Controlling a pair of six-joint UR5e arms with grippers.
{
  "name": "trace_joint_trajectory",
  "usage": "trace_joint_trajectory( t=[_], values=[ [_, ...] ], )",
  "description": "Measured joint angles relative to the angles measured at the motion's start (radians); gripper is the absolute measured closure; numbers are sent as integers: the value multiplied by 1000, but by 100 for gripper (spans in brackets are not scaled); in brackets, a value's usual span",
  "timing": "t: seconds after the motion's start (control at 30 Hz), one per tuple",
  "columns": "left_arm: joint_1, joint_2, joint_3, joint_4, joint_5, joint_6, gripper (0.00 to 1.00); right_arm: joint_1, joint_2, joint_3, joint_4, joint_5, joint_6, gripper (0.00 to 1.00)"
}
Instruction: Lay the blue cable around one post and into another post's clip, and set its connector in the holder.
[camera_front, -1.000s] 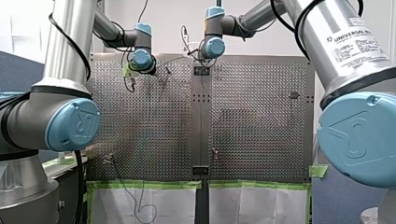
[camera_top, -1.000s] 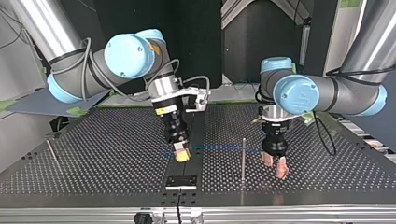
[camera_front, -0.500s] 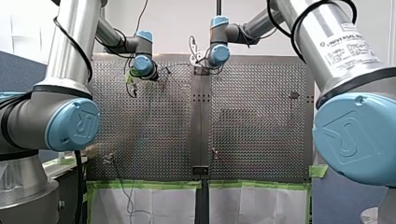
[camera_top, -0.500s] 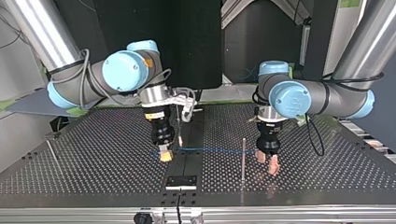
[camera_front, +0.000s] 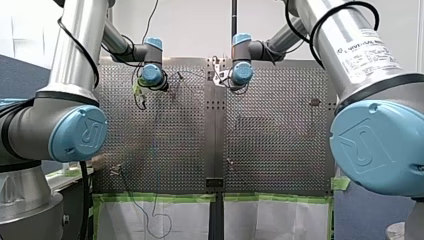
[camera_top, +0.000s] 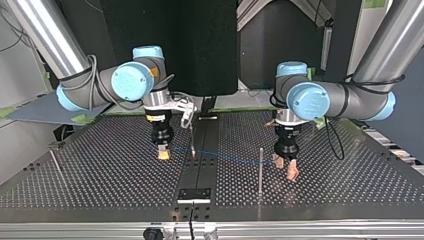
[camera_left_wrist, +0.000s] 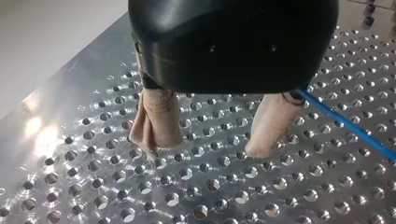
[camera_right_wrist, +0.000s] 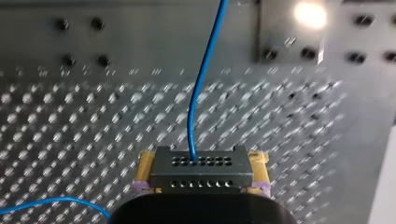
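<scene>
In the top view my right gripper, with yellow pads, hangs low over the table, left of the centre strip. It is shut on the dark connector, whose rows of holes face the right wrist camera. The blue cable runs from the connector across the strip, past a tall post, to my left gripper. That gripper is open, with beige-padded fingers just above the plate and nothing between them. The cable passes outside one finger. The black holder sits near the table's front edge.
A thin post stands close beside my right gripper on the centre strip. Another slim post leans at the top view's far left. The perforated table has bare room on both sides of the strip.
My right gripper has carried the connector toward the top view's left and a little farther from the holder, drawing the cable along. My left gripper has shifted slightly the same way and stays open.
</scene>
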Motion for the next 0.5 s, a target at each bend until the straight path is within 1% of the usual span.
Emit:
trace_joint_trajectory(
  t=[0.13, 0.17, 0.3, 0.33, 0.43, 0.47, 0.5],
  values=[
    [-3, 1, -1, 1, 9, -1, 0, -28, 1, 36, -36, 0, 21, 99],
    [-5, 1, -1, 1, 12, -1, 0, -39, 1, 48, -48, 0, 25, 99],
    [-6, 1, -1, 2, 18, -1, 0, -67, 1, 87, -87, -4, 36, 99],
    [-7, 1, -1, 2, 21, -2, 0, -74, 1, 96, -96, -7, 42, 99],
    [-7, 1, -1, 3, 29, -6, 0, -103, 1, 129, -129, -14, 67, 99],
    [-7, 1, -1, 3, 31, -7, 0, -116, 2, 142, -142, -14, 75, 99],
    [-7, 1, -1, 4, 32, -7, 0, -126, 2, 152, -152, -14, 77, 99]
  ],
)
